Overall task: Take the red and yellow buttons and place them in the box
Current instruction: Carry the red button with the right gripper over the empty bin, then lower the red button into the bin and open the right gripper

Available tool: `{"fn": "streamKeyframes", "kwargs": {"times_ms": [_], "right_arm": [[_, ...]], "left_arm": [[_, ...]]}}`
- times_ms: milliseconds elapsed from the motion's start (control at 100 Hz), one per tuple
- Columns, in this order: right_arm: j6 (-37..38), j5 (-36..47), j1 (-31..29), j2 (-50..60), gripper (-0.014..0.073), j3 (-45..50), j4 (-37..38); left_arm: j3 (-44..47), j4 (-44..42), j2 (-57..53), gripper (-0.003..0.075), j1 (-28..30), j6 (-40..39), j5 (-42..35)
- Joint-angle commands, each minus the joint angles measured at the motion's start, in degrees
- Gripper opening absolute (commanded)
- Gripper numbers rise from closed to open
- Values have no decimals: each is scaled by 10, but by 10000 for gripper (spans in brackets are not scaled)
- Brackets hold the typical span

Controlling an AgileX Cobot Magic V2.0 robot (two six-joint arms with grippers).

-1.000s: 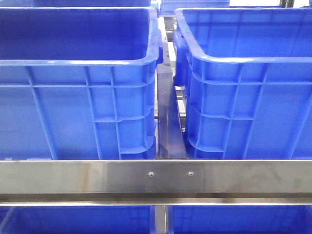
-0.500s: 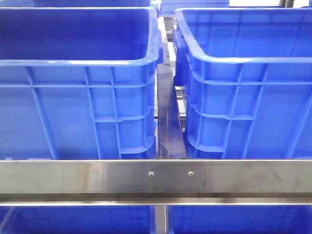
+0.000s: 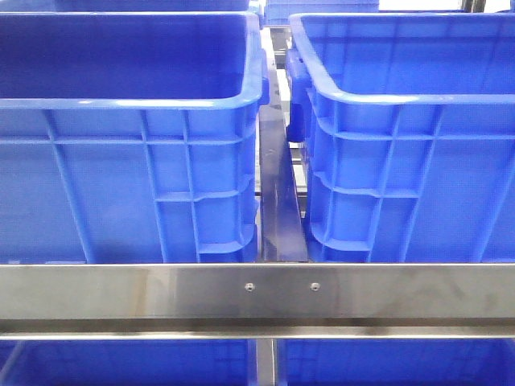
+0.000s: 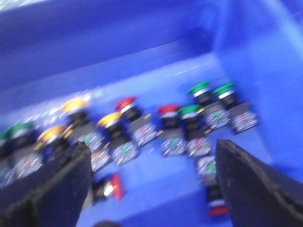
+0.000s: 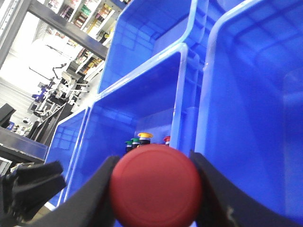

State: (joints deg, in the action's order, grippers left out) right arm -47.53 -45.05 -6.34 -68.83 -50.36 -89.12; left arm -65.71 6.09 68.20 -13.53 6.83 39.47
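My right gripper (image 5: 156,185) is shut on a red button (image 5: 156,182), whose round cap fills the gap between the fingers. It hangs above the rims of blue crates. In the left wrist view, which is blurred, my left gripper (image 4: 151,158) stands open over a crate floor (image 4: 161,179). Red buttons (image 4: 125,102), yellow buttons (image 4: 75,104) and green ones (image 4: 199,87) stand there in rows. One red button (image 4: 116,185) lies on its side between the fingers. The front view shows two like boxes, left (image 3: 129,104) and right (image 3: 402,100), and neither gripper.
A steel rail (image 3: 257,293) crosses the front below the crates, and another runs back between them. More crates sit beneath. In the right wrist view a few buttons (image 5: 144,137) stand far off in one crate; shelving (image 5: 71,23) lies beyond.
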Motion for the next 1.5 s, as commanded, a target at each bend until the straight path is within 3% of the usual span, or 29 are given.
{"fn": "streamKeyframes", "kwargs": {"times_ms": [0,550,650,970,1210,1490], "right_arm": [[-10,-4,-5,13,103,-19,-32],[-31,24,-5,13,103,-19,-29],[-35,45,-5,13,103,-19,-29],[-121,161,-5,6,103,-22,-29],[-218,259,3,-56,103,-62,-30],[-351,305,48,-178,103,-140,-29]], "left_arm": [[25,10,-60,513,14,-13,-55],[250,7,-332,505,29,-32,-111],[269,7,-358,429,29,-32,-114],[274,7,-365,-20,29,-32,-110],[274,7,-365,-19,29,-32,-110],[274,8,-365,-19,29,-32,-110]]}}
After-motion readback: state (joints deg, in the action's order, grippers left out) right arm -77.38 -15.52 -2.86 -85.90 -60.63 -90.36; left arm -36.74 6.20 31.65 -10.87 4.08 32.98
